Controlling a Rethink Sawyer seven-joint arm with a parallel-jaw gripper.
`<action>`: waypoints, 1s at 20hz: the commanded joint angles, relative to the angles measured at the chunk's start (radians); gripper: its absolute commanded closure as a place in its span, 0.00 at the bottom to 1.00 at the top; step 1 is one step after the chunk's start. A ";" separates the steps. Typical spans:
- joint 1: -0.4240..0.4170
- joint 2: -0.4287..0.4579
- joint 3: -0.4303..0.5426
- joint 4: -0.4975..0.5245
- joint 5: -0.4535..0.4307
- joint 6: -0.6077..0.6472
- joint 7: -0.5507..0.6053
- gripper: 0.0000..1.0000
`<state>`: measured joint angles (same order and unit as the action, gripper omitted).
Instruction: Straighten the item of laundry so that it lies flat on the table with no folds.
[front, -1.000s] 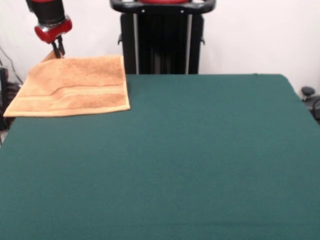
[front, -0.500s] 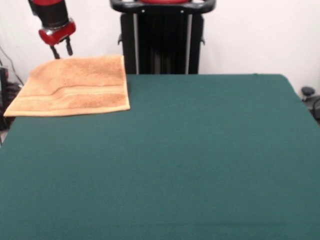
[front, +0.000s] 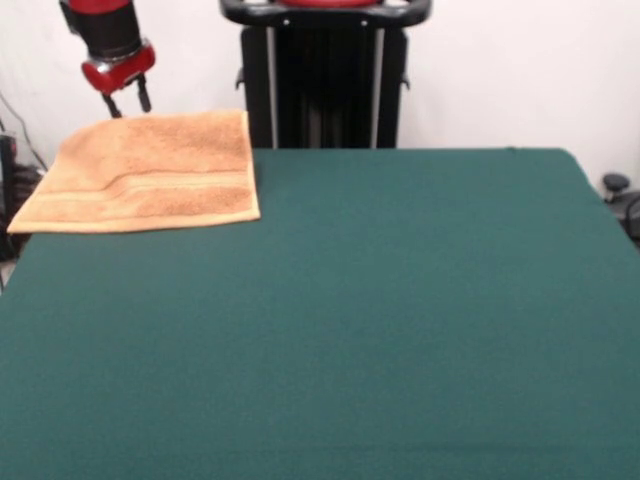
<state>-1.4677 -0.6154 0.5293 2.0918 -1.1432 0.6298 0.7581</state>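
Towel (front: 150, 172): laid flat at table's (front: 400, 320) far left corner in front view; woven band seen.
Gripper (front: 128, 102): held above towel's far edge, fingers spread, prob. empty.

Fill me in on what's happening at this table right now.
A red and black robot arm hangs over the far left corner of the green table, its gripper open and empty just above the far edge of an orange-tan towel. The towel lies spread out flat in that corner, with nothing holding it.
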 joint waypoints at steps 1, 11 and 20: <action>0.085 0.000 0.027 -0.054 -0.002 0.036 -0.082 0.00; 0.094 -0.251 0.098 0.019 0.241 0.200 -0.183 0.00; 0.104 -0.273 0.169 0.029 0.408 0.194 -0.135 0.00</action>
<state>-1.4139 -0.8863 0.5517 2.0939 -0.8571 0.7690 0.7581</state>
